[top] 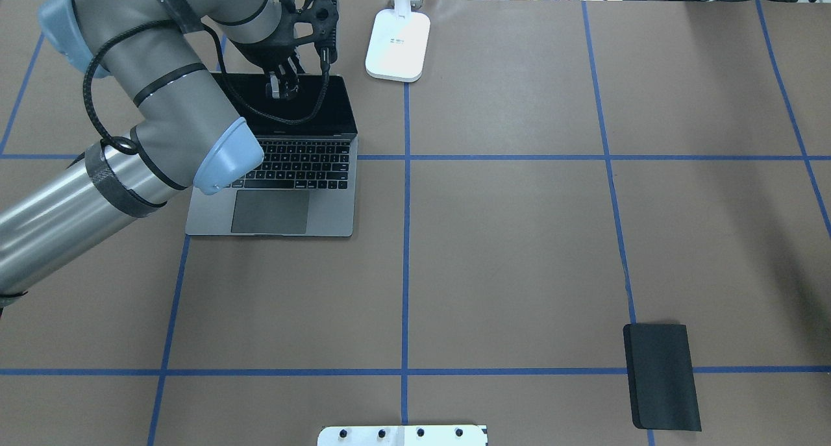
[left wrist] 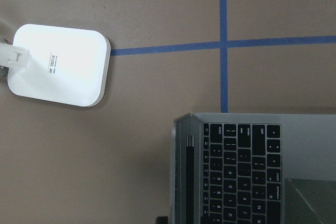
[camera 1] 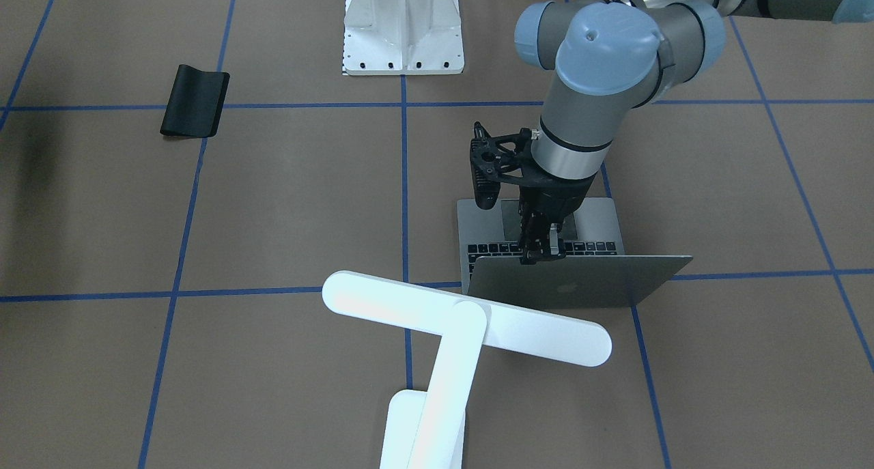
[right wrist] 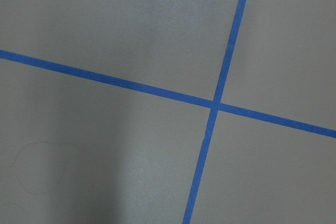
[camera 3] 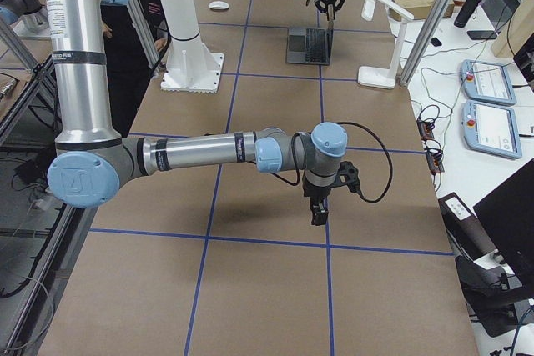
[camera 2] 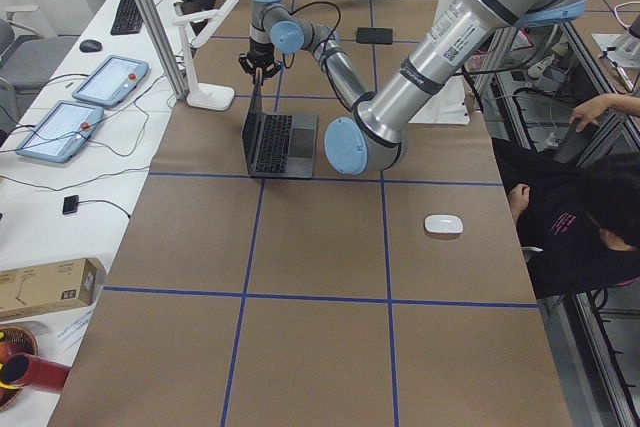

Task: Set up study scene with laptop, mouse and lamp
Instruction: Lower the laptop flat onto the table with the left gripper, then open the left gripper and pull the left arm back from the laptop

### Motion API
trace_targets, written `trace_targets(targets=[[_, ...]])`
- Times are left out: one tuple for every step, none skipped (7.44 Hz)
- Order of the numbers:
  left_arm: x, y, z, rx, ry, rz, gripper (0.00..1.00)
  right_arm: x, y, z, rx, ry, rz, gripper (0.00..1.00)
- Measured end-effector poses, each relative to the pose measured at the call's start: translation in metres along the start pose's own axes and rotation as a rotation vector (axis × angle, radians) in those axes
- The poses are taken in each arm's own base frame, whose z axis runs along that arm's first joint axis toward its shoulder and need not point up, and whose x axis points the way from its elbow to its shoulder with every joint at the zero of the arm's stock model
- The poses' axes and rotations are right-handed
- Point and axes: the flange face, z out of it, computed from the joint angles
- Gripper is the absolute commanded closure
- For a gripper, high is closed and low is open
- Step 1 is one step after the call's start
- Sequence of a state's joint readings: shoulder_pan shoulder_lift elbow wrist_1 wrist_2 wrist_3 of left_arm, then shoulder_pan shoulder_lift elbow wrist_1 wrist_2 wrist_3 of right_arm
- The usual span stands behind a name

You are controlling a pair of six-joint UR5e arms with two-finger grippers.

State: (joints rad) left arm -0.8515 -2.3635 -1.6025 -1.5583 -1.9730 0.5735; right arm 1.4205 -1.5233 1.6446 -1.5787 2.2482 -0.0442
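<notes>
1. The brown tabletop (top: 519, 251), gridded with blue tape, carries everything.
2. The left arm (top: 162, 89) reaches over the laptop. The white lettering on its sleeve is cut off and unreadable. The right arm (camera 3: 200, 153) stretches over bare tabletop, with a logo on its blue joint cap that is too small to read.
3. The lamp (camera 1: 464, 317) stands at the tabletop's far edge. Its flat base (top: 397, 37) is just beside the laptop's far right corner. A small printed label sits on the base (left wrist: 52, 61), with text too fine to read.
4. The white ribbed pedestal (camera 1: 403, 29) stands at the robot's side of the tabletop.
5. The laptop (top: 292, 167) lies open with its screen raised and dark. An apple logo shows on the lid (camera 1: 565, 288). The keys carry white legends, mostly too small to read.
6. The black mouse pad (top: 662, 376) lies on the robot's right, well apart from the laptop.
7. The mouse (camera 2: 443, 224) lies alone near the tabletop's robot-side edge, well apart from both arms' fingers.
8. The left fingers (camera 1: 552, 240) point straight down, close together but opening around the top edge of the laptop's lid near its middle.
9. The right fingers (camera 3: 318, 213) hang well above bare tabletop. I cannot tell whether they are spread or pressed together.
</notes>
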Motion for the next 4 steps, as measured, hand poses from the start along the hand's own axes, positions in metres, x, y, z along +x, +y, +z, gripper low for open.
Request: trace_targets(targets=[[0.003, -0.001, -0.008, 0.013, -0.008, -0.009, 0.01, -0.001, 0.0, -0.001, 0.001, -0.001, 0.0, 0.0], [0.006, -0.001, -0.019, 0.03, -0.017, -0.031, 0.0, -0.001, -0.001, -0.001, 0.003, -0.001, -0.001, 0.0], [0.009, 0.003, -0.032, 0.047, -0.029, -0.06, 0.0, -0.003, -0.001, -0.002, 0.006, -0.002, -0.004, 0.0], [0.018, 0.017, -0.047, 0.063, -0.043, -0.105, 0.0, -0.007, -0.003, -0.005, 0.011, -0.008, -0.014, 0.0]])
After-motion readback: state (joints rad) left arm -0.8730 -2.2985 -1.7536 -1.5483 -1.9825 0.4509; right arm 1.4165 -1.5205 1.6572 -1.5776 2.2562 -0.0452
